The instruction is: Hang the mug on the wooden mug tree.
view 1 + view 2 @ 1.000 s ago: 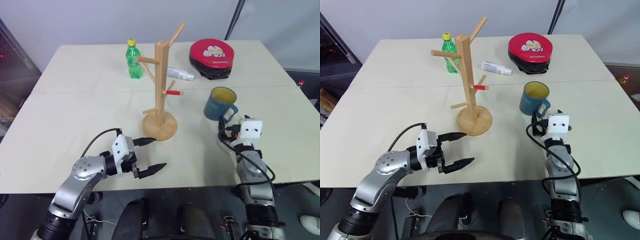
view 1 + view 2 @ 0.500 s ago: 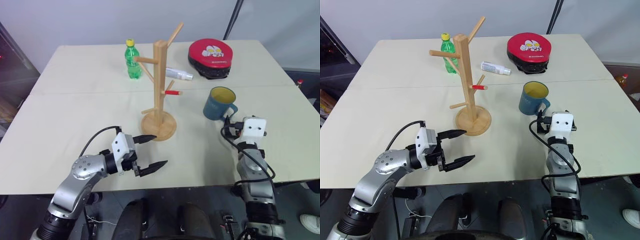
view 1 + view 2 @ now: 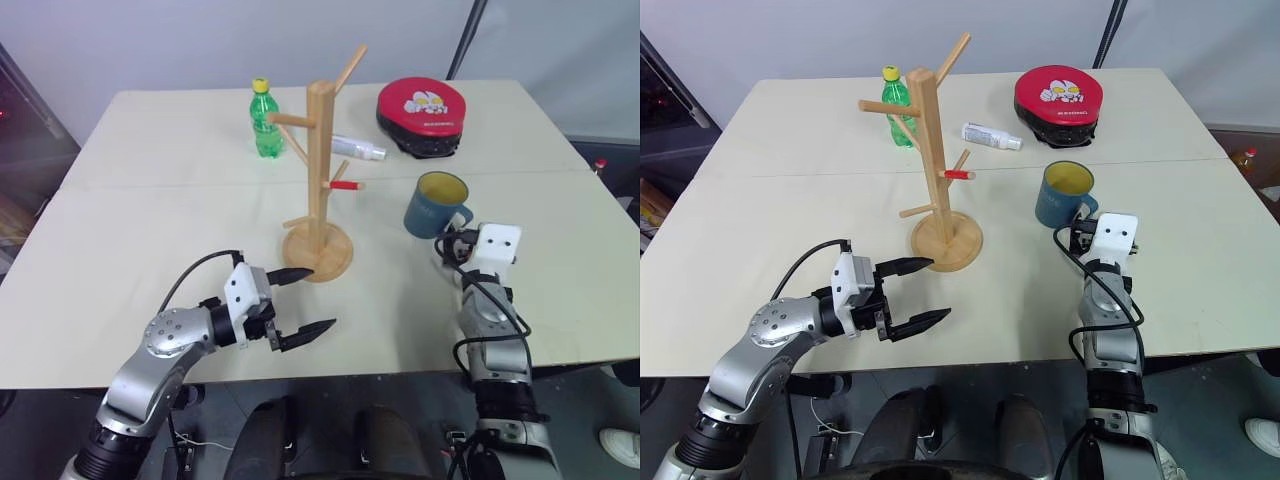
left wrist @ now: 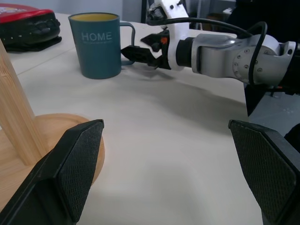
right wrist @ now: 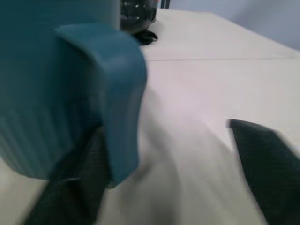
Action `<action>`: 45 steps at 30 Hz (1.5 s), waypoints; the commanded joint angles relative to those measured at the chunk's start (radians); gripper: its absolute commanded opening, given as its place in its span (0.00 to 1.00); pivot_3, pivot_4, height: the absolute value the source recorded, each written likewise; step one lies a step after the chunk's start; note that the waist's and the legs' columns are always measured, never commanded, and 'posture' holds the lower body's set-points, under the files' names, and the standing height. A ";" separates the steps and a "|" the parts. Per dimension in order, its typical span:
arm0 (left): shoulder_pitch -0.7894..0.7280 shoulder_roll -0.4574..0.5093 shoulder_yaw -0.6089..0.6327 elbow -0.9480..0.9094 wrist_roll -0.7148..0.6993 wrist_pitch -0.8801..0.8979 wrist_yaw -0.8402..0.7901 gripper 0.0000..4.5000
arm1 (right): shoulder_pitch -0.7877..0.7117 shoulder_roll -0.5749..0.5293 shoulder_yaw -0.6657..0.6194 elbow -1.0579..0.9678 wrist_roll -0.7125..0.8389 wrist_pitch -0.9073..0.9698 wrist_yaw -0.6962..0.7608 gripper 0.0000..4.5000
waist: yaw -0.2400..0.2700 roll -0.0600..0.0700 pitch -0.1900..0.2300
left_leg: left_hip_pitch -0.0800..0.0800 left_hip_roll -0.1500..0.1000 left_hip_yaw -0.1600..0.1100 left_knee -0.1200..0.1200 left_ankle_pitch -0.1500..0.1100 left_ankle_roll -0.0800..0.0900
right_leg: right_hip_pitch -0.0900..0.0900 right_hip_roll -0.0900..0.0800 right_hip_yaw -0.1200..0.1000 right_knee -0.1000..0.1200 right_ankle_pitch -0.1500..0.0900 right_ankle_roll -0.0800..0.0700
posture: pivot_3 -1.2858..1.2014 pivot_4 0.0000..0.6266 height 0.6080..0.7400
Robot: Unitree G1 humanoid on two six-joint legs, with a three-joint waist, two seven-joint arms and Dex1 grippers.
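The dark teal mug (image 3: 430, 208) with a yellow inside stands upright on the table, right of the wooden mug tree (image 3: 318, 170), its handle (image 5: 123, 89) turned toward my right gripper (image 3: 451, 240). That gripper is level and open. One finger (image 5: 82, 173) is tucked against the handle and the other finger (image 5: 267, 164) stands well off to the side. In the left wrist view the right gripper's tips (image 4: 137, 51) reach the handle. My left gripper (image 3: 312, 298) hovers open and empty near the tree's round base (image 3: 318, 252).
A green plastic bottle (image 3: 265, 120), a white tube (image 3: 360, 148) and a red-and-black round case (image 3: 425, 115) lie behind the tree. The table's front edge (image 3: 380, 372) runs just under both arms.
My right gripper has moved forward up to the mug's handle and its fingers have narrowed. The left arm has stayed put.
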 commanded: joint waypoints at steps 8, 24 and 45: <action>-0.008 0.002 0.019 -0.040 -0.022 -0.002 0.013 1.00 | -0.019 0.022 -0.001 -0.026 0.065 -0.033 0.060 0.01 | 0.000 0.000 0.000 | 0.000 0.000 0.000 0.000 0.000 0.000 | 0.000 0.002 0.000 0.000 0.000 0.000 | 0.52 0.24 1.00; -0.007 0.044 0.155 0.054 -0.054 -0.029 -0.013 1.00 | 0.076 -0.425 0.279 -0.449 -0.070 -0.214 0.627 0.01 | 0.004 -0.001 0.001 | 0.000 0.001 0.000 0.000 0.000 0.000 | -0.001 0.001 0.000 0.000 0.000 0.000 | 0.52 0.24 1.00; -0.082 0.125 0.302 0.042 -0.199 0.049 -0.042 1.00 | -0.234 -0.477 0.273 -0.548 0.008 0.037 0.820 0.01 | 0.001 -0.004 0.004 | -0.001 0.001 0.000 0.000 0.000 0.000 | -0.001 -0.002 -0.001 -0.001 0.000 0.000 | 0.52 0.24 1.00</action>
